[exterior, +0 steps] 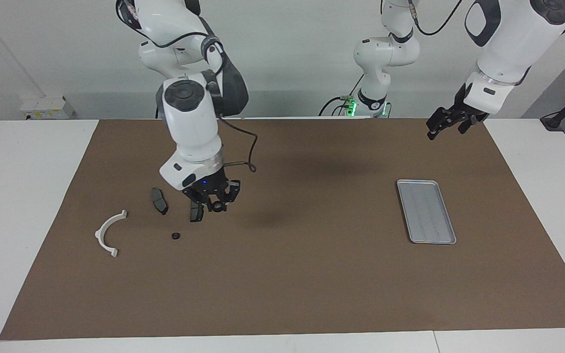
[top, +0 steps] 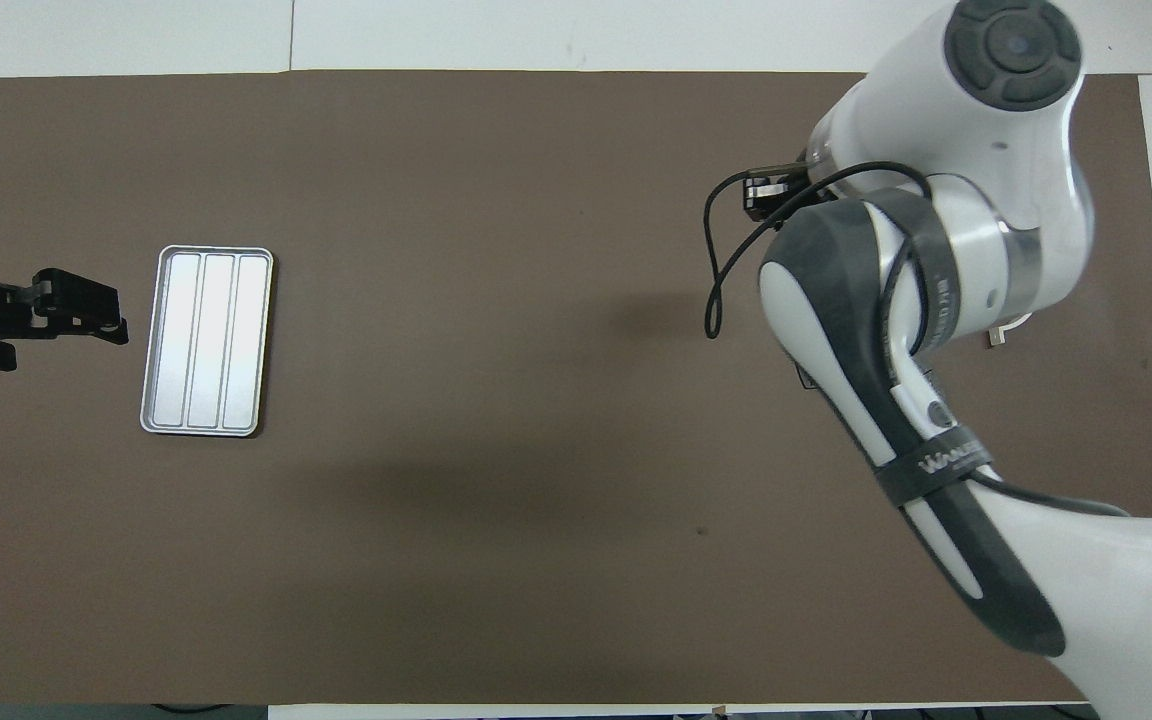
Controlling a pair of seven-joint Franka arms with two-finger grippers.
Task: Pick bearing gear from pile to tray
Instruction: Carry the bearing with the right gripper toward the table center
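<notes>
The desk [exterior: 312, 294] carries the tray [exterior: 426, 211], empty, toward the left arm's end. The right gripper [exterior: 216, 205] hangs over the pile's edge, nearly closed on a small dark ring that looks like the bearing gear; so slight a grip could drop it on the long carry. The left gripper [exterior: 447, 122] waits with fingers spread, holding nothing, near the desk's edge. Two brake pads [exterior: 159, 200], a white bracket [exterior: 108, 234] and black piece [exterior: 175, 236] remain.
</notes>
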